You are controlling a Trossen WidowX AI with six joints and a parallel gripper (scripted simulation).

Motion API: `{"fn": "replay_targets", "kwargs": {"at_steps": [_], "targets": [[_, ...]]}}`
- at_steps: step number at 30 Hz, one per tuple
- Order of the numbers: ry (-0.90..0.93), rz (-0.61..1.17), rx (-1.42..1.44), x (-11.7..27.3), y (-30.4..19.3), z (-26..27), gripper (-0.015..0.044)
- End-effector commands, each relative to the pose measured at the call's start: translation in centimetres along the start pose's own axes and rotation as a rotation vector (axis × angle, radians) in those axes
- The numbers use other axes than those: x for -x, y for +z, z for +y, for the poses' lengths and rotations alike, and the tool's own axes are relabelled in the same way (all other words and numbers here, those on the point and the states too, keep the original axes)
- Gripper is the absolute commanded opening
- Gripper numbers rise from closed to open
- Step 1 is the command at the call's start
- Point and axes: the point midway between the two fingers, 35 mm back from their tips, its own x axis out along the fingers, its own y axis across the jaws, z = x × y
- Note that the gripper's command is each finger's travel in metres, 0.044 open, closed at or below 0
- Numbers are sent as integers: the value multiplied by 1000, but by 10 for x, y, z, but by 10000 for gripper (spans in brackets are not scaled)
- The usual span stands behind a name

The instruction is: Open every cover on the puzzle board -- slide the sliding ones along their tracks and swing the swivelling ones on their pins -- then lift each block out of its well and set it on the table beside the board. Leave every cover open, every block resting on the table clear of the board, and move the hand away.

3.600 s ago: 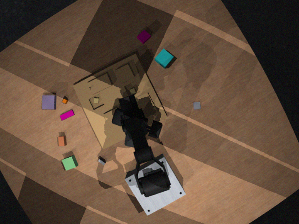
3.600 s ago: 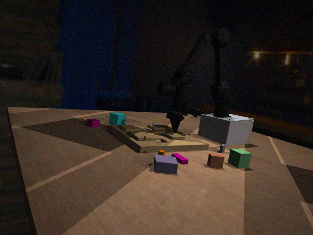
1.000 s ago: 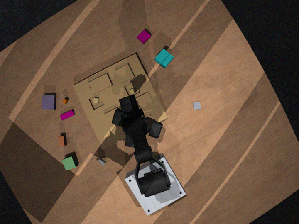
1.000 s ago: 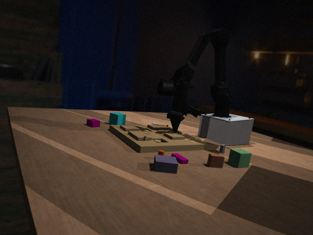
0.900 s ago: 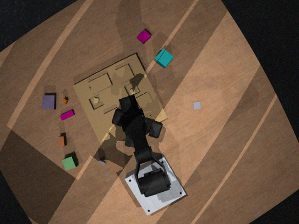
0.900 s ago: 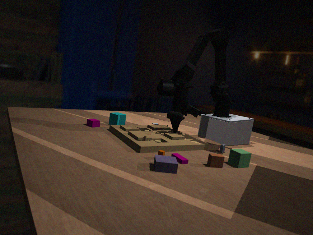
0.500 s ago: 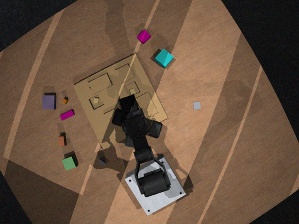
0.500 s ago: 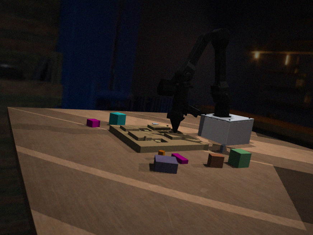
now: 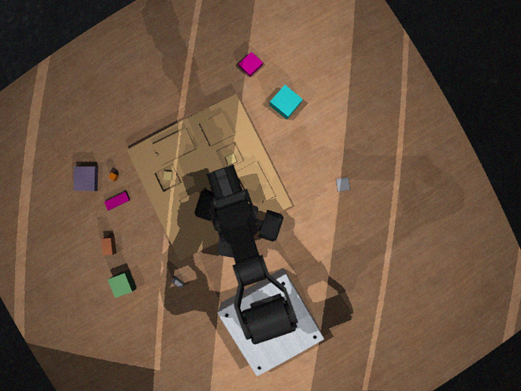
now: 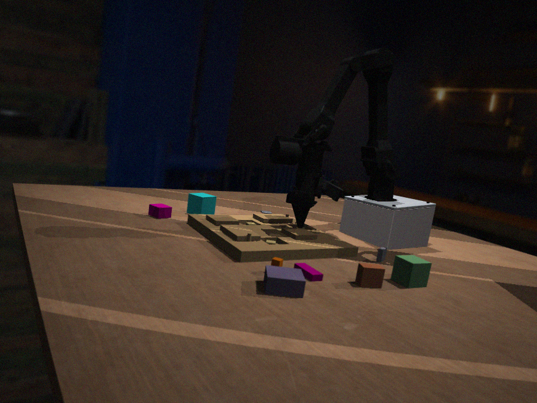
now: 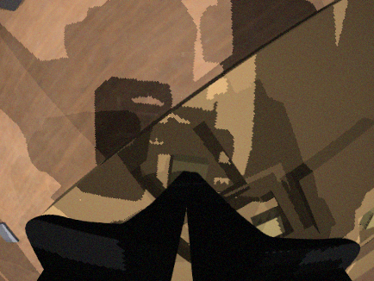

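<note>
The tan puzzle board (image 9: 252, 139) (image 10: 299, 253) (image 11: 340, 90) lies flat on the table. Raised covers show at its far side, a larger one (image 9: 175, 141) (image 10: 239, 232) and a smaller one (image 9: 217, 127) (image 10: 222, 219). Another cover (image 10: 273, 218) is at the back and one (image 10: 300, 233) beside the fingers. Pale blocks (image 9: 167, 175) (image 9: 231, 158) (image 10: 271, 241) sit in open wells. My gripper (image 10: 300, 226) (image 11: 189, 178) is shut and empty, its tips low at the board's base side. In the wrist view a pale block (image 11: 190, 164) shows in a well just beyond the tips; another block (image 11: 271, 227) is right. The arm hides part of the board.
Left of the board are a purple block (image 9: 84, 177) (image 10: 284, 281), an orange cube (image 9: 113, 174), a magenta bar (image 9: 116, 200), a brown block (image 9: 108, 246) and a green block (image 9: 121, 284). Magenta (image 9: 250, 63) and cyan (image 9: 286, 101) blocks lie beyond; grey pieces (image 9: 342, 183) (image 9: 177, 281) lie either side.
</note>
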Motion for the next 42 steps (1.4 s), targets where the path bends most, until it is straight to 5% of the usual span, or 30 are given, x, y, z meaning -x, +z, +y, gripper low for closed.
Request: {"fn": "replay_targets", "kwargs": {"at_steps": [1, 42], "targets": [[-8, 2, 0, -1, 0, -2, 0], [-8, 2, 0, 14, 0, 1, 0]]}}
